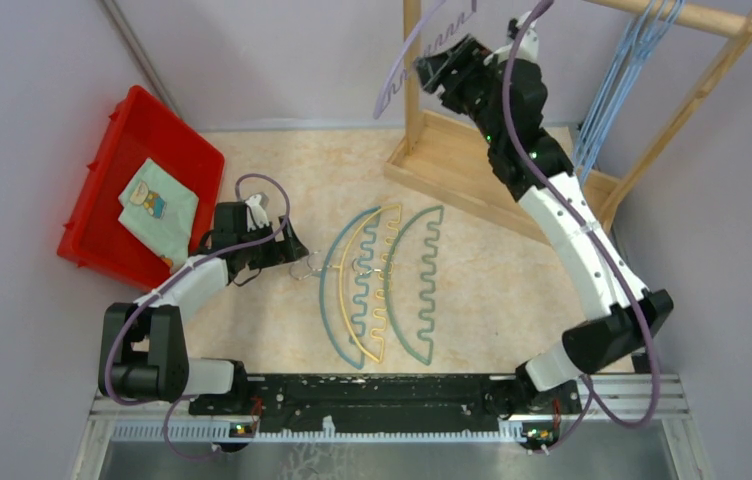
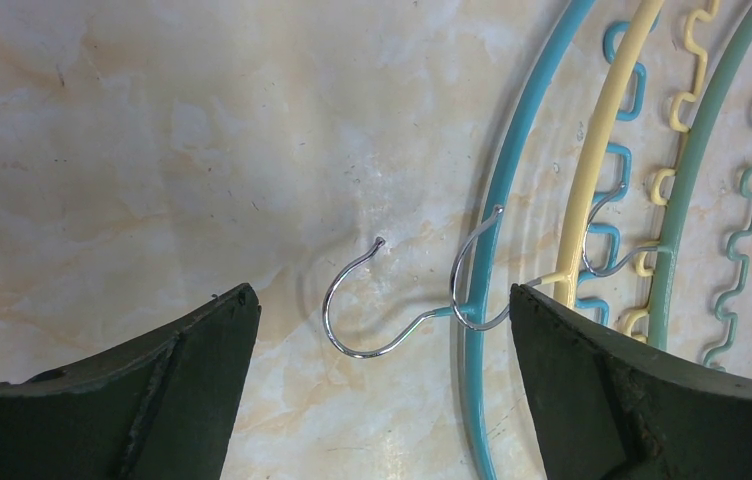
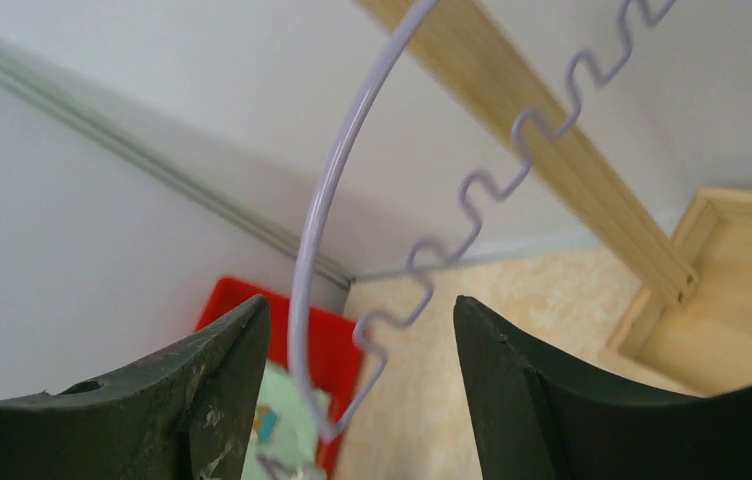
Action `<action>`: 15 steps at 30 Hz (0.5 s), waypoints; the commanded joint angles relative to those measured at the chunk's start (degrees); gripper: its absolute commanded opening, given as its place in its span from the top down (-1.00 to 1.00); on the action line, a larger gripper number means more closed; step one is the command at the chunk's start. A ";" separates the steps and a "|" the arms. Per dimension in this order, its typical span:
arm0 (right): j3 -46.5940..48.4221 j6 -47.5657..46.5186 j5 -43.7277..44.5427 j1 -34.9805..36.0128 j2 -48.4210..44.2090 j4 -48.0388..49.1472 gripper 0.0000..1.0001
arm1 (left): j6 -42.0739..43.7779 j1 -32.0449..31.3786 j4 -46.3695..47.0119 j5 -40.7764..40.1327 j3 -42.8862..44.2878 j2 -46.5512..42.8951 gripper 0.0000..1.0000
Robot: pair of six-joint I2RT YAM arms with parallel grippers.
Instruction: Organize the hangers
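Left hand (image 2: 380, 300) is spread open over the blue hanger (image 2: 497, 250) hook (image 2: 325, 305) on the worktop (image 2: 152, 150), right hand (image 3: 357, 320) open by the purple hanger (image 3: 324, 210) at the rack (image 3: 552, 140); overlapping hooks could drag the yellow hanger (image 2: 602, 130) along.

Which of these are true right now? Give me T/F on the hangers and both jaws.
1. Blue hanger, yellow hanger and green hanger lie on the table. True.
2. The purple hanger lies with them. False: it is up at the wooden rack, between the open right jaws.
3. The left jaws are shut on a hook. False: they are open, with the hooks seen between them.
4. Light-blue wire hangers hang on the rack. True.
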 commanded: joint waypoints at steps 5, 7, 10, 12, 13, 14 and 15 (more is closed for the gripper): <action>-15.37 -15.70 12.99 19.46 -11.94 -18.80 -0.36 | 0.44 0.36 0.51 -0.39 0.12 -0.92 -0.99; -21.63 -13.83 15.09 23.38 -13.80 -20.48 -0.35 | 0.52 0.32 0.37 -0.47 0.04 -1.01 -0.99; -29.83 -10.15 17.28 28.18 -15.00 -22.73 -0.31 | 0.54 0.33 0.38 -0.33 0.04 -0.84 -0.99; -34.51 -9.21 18.11 30.71 -14.63 -23.29 -0.28 | 0.52 0.36 0.36 -0.08 -0.04 -0.79 -0.99; -36.47 -9.20 17.61 31.46 -13.87 -23.61 -0.27 | 0.45 0.29 0.36 -0.06 -0.05 -0.75 -0.99; -37.91 -9.31 16.54 31.91 -12.75 -23.80 -0.26 | 0.39 0.30 0.44 0.10 -0.07 -0.68 -0.99; -39.27 -9.87 14.99 32.19 -11.23 -23.61 -0.24 | 0.39 0.27 0.44 0.22 -0.10 -0.66 -0.99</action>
